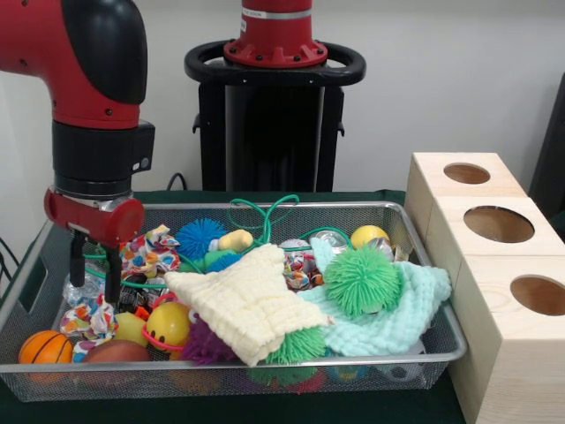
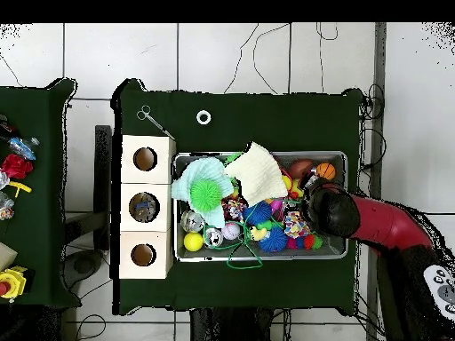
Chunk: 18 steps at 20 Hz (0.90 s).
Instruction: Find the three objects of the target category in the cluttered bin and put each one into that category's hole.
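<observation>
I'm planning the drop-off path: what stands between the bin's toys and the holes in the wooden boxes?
Only the bin wall on that side. The boxes stand right beside it, holes open on top. The claw is low in the bin's opposite end, among toys.

Silvery wire-mesh bin (image 1: pixel 415 353) beside matt pale wooden boxes (image 1: pixel 508 353).

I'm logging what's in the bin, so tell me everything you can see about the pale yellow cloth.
The pale yellow cloth is a soft, waffle-textured square, looking like knitted or woven fabric, lying crumpled and spread near the middle of the wire mesh bin. It drapes over other toys: a purple spiky ball shows under its front edge, and its right side overlaps the mint green cloth. Nothing grips it.
</observation>
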### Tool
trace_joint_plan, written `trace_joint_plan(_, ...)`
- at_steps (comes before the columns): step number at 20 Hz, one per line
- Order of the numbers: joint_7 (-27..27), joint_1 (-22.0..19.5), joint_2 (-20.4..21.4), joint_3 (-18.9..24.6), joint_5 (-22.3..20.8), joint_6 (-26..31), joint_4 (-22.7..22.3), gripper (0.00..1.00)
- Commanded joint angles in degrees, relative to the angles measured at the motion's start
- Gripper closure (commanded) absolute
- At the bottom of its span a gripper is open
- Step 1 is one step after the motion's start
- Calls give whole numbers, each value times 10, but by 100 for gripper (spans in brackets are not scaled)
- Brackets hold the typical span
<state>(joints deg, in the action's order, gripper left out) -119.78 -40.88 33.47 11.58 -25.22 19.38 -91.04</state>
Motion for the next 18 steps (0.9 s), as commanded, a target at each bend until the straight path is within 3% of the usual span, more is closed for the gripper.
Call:
trace_joint_plan(1, -6, -8, -11, 2, -7, 24, -48, 0)
trace_joint_plan(13, 13, -23, -36, -5, -32, 2, -65, 0)
trace_joint_plan(18, -9, -9, -48, -37, -35, 7, -68, 0)
